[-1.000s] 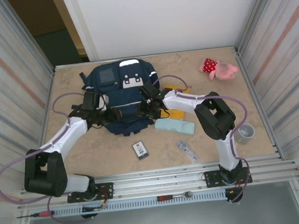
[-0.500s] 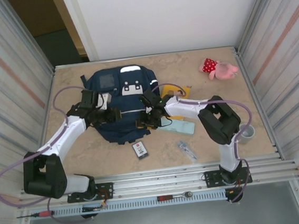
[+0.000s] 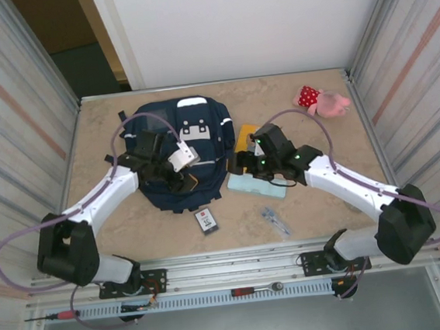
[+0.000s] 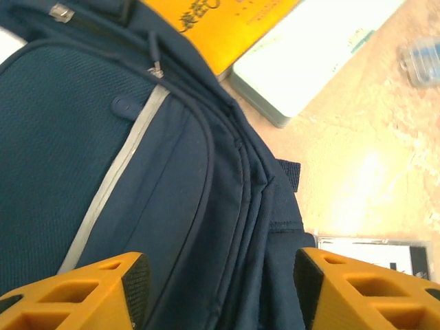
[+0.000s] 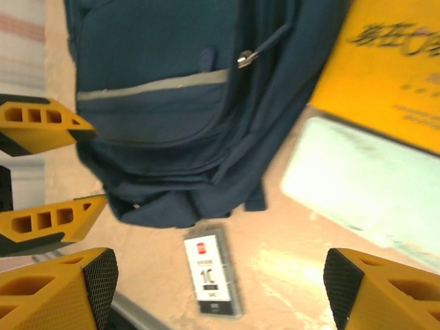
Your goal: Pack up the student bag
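1. The large navy blue fabric student bag (image 3: 172, 138) is laid flat on the left-centre of the tabletop (image 3: 260, 99). The left end effector (image 4: 220, 295) is held above the bag's lower front pocket, fingers spread wide, nothing gripped.
2. The right end effector (image 5: 220, 292) is placed just beside the bag's right edge, likewise wide open and empty.
3. A yellow book (image 3: 246, 137) and a pale green flat case (image 3: 258, 185) are noted against the bag's right side; a small black-and-white card (image 3: 207, 220) lies near its lower edge.
4. The book's lettering is blurred and unreadable.
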{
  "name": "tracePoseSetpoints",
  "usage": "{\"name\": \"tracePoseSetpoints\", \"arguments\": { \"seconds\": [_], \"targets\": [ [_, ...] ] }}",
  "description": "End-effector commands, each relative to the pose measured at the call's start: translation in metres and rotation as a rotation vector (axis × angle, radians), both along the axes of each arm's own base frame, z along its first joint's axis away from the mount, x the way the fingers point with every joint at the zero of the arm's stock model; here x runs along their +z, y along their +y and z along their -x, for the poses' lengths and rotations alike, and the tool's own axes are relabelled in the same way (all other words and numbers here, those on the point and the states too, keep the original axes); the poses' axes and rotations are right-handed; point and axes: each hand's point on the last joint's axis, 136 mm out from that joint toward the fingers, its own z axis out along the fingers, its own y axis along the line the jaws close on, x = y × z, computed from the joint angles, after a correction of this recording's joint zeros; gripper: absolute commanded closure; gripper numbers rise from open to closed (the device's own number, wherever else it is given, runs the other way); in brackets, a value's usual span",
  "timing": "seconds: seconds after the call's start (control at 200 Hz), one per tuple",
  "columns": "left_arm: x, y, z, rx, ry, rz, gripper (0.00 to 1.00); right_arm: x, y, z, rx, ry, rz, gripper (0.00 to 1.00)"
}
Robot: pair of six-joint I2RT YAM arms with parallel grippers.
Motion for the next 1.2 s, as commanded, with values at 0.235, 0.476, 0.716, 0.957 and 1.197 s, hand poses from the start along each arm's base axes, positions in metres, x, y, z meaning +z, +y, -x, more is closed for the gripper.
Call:
{"name": "tracePoseSetpoints", "arguments": {
  "seconds": [0.235,0.476,0.716,0.957,1.197],
  "targets": [
    [-0.03,-0.029,-0.023,-0.263,-0.066,-0.088,0.2,0.002,-0.018,0.003,0.012,-0.091,0.033,0.18],
    [-0.062,-0.031,-0.047,-0.222,-0.097,-0.202,0.16,0.003,-0.018,0.007,0.018,-0.107,0.024,0.17],
    [-0.059,-0.028,-0.062,-0.144,-0.216,-0.223,0.26,0.002,-0.018,0.007,0.015,-0.135,0.012,0.16],
    [-0.025,-0.033,-0.057,-0.127,-0.33,-0.135,0.16,0.002,-0.017,0.007,0.016,-0.154,0.008,0.16],
    [-0.052,-0.032,-0.057,-0.152,-0.26,-0.174,0.12,0.0,-0.017,0.009,0.02,-0.153,0.012,0.15]
  ]
}}
